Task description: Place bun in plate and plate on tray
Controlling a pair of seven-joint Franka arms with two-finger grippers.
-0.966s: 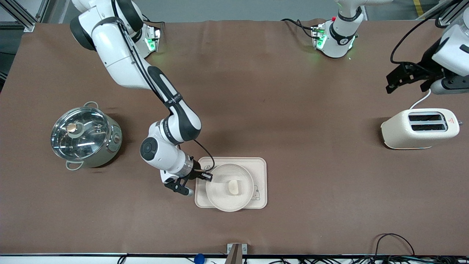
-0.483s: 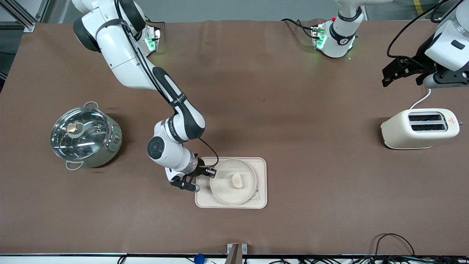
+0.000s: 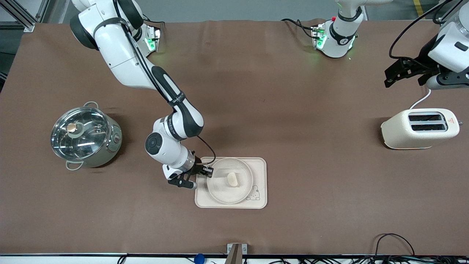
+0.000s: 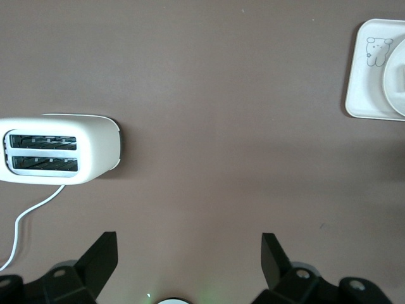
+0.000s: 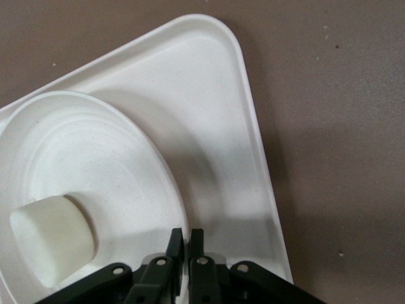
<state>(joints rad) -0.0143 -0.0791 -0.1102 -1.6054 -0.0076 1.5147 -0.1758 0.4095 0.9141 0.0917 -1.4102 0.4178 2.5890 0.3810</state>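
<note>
- The right tool [image 3: 205, 171] sits at the plate's [image 3: 220, 190] rim, at the tray's [image 3: 261, 170] end toward the right arm. In the right wrist view its fingers [image 5: 180, 244] stand almost together with only a thin slot between them; they look pinched on the plate's edge, which suits carrying a shallow dish by its lip.
- The right arm reaches from its base down to the tray, elbow high, wrist bent low and tilted slightly so the tool meets the rim from above.
- The left arm waits; its left tool [image 3: 397, 71] hangs over the desk [image 3: 293, 121] near the toaster [image 3: 419, 128], fingers [image 4: 101, 256] spread wide and empty.
- The tray lies flat on the desk, nearer the front camera than most things, its bunny drawing at the corner toward the left arm.
- The plate rests inside the tray, so this step looks nearly done, with release judged next.
- The bun [image 3: 232, 179] lies in the plate's middle.
</note>
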